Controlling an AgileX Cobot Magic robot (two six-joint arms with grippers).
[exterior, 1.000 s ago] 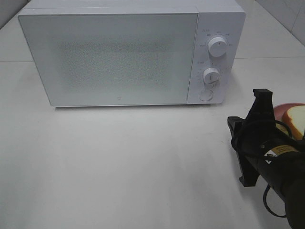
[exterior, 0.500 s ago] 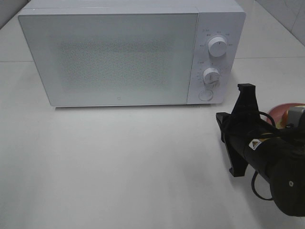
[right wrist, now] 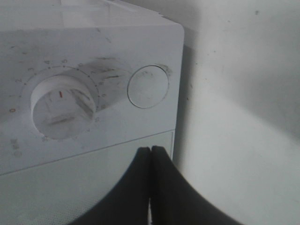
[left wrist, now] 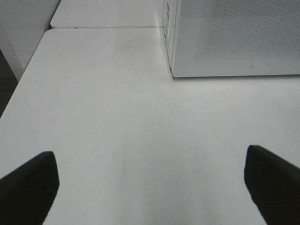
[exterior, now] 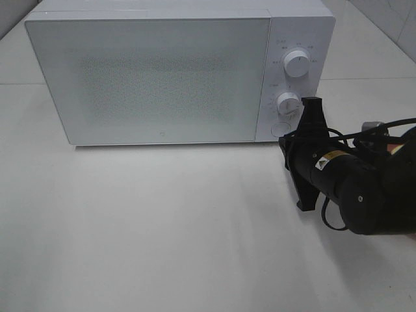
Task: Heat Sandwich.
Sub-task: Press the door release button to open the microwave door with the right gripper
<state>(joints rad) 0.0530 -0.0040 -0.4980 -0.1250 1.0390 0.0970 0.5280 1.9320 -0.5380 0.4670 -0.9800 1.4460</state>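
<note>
The sandwich is hidden behind my right arm at the right of the exterior view; only a thin pink sliver of its plate (exterior: 394,148) shows. The white microwave (exterior: 162,78) stands at the back with its door shut. My right gripper (exterior: 285,145) is shut and empty, its tips close to the microwave's lower right corner, just below the round button (exterior: 281,129). In the right wrist view the shut fingertips (right wrist: 151,152) point at the door edge beside the button (right wrist: 147,86) and the lower dial (right wrist: 61,108). My left gripper (left wrist: 150,187) is open and empty over bare table.
The microwave panel carries an upper dial (exterior: 297,63) and a lower dial (exterior: 288,103). The white table (exterior: 162,227) stretches in front of the microwave. The left wrist view shows the microwave's left front corner (left wrist: 173,72) and the table's left edge (left wrist: 28,70).
My right arm has moved left and back from beside the plate toward the microwave's control panel, covering the sandwich. Its gripper stays shut. The microwave door has not moved.
</note>
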